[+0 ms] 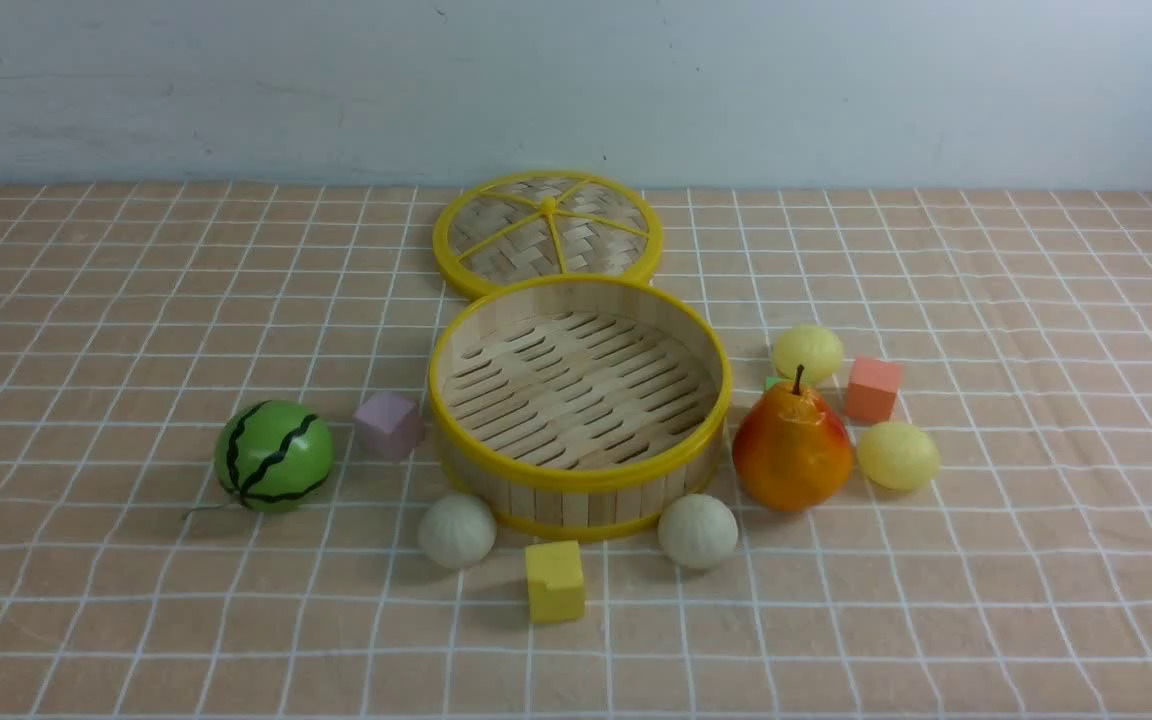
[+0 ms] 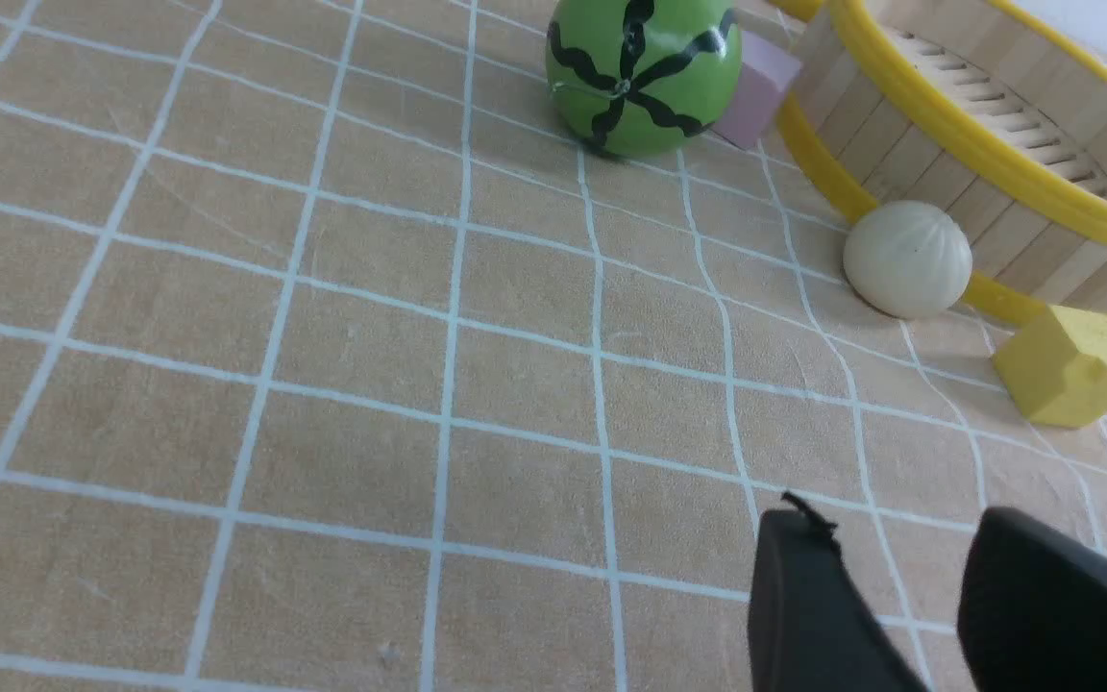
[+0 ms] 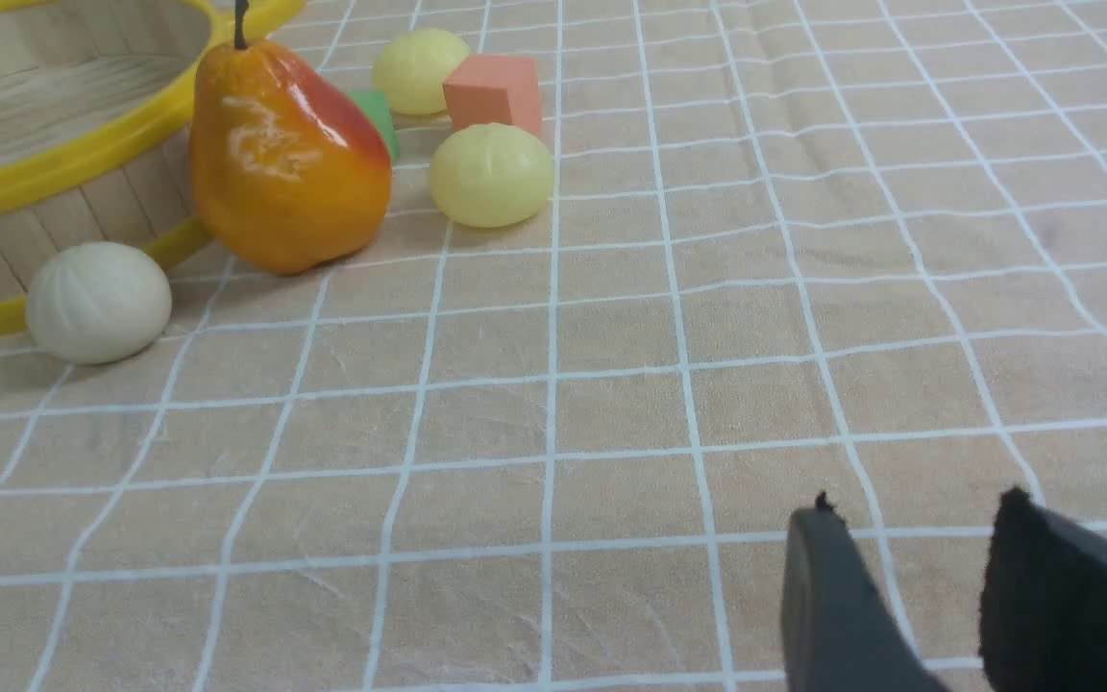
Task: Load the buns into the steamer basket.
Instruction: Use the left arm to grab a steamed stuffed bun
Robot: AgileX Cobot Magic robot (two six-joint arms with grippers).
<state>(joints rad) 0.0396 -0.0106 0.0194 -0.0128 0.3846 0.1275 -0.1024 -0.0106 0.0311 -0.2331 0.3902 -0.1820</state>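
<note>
The steamer basket [image 1: 579, 470] stands empty at the table's middle. Two off-white pleated buns lie against its near side, one at left [image 1: 456, 530] and one at right [image 1: 698, 531]. Two pale yellow buns lie right of the basket, one behind the pear [image 1: 808, 352] and one beside it [image 1: 898, 455]. Neither arm shows in the front view. In the left wrist view my left gripper [image 2: 895, 529] stands open over bare cloth, well short of the left off-white bun [image 2: 907, 259]. My right gripper [image 3: 914, 514] is open too, far from the yellow bun [image 3: 491, 175].
A green striped watermelon ball [image 1: 273, 456] sits left of the basket, with a pink cube [image 1: 388, 424] between them. An orange-red pear [image 1: 792, 445] stands at the basket's right, an orange cube [image 1: 872, 389] beyond it. A yellow cube [image 1: 555, 581] lies in front. The woven lid [image 1: 547, 232] lies behind.
</note>
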